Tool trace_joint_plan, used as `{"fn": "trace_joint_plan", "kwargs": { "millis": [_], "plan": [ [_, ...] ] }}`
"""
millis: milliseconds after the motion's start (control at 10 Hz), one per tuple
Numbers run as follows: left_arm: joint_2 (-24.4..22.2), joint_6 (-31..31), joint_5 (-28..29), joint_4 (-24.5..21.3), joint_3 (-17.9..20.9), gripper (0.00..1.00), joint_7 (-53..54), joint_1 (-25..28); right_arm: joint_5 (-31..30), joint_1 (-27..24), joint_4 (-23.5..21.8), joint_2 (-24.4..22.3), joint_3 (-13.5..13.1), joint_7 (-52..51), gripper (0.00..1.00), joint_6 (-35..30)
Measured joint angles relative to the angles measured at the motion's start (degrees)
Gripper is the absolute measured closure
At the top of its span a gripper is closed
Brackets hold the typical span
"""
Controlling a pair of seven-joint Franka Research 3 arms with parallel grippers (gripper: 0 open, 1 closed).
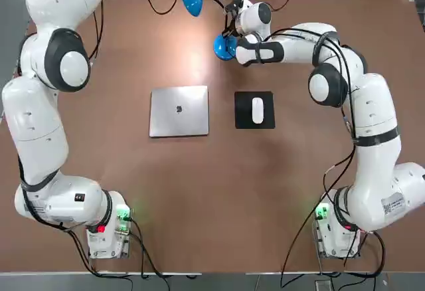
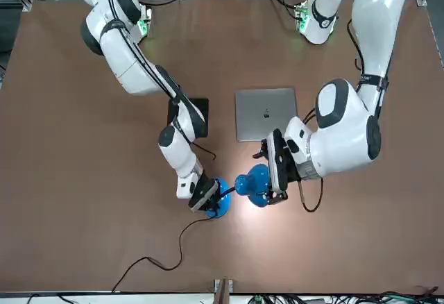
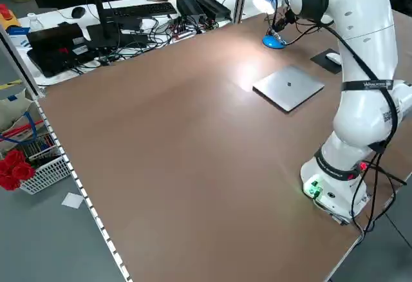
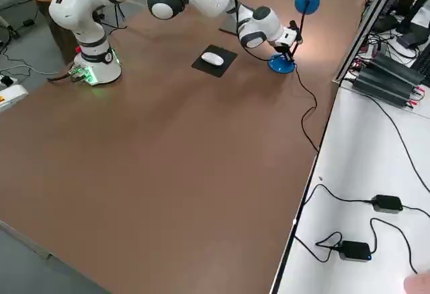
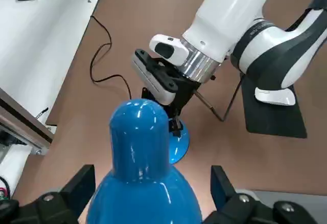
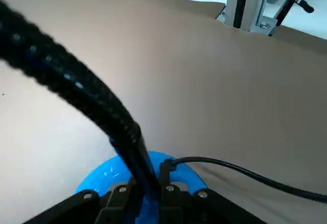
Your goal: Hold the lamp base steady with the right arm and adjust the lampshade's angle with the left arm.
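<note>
Even room light falls on my table point(image 1: 199, 198), soft shadows under my arms. The lampshade point(image 2: 253, 182) throws a warm glare patch on the wood point(image 2: 239, 217) at its seven o'clock. My right wrist view is blurred, the lamp neck point(image 6: 76, 88) at ten o'clock probably too close to focus

Brown table point(image 1: 199, 204), closed laptop point(image 1: 179, 110), mouse pad point(image 1: 255, 110), lamp base point(image 1: 223, 46), seemingly flat

Glossy blue plastic lampshade point(image 5: 140, 183), matt brown table point(image 1: 199, 191), brushed-metal laptop point(image 1: 178, 110).
</note>
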Motion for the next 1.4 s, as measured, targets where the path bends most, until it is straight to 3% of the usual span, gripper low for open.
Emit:
{"fn": "trace_joint_plan", "kwargs": {
  "millis": [1400],
  "plan": [
    [3.78, 6.54, -0.08, 0.10, -0.53, 0.05, 1.93, -2.32, 0.00, 0.47, -0.27, 0.01, -0.67, 0.02, 0.85, 1.14]
  ]
}}
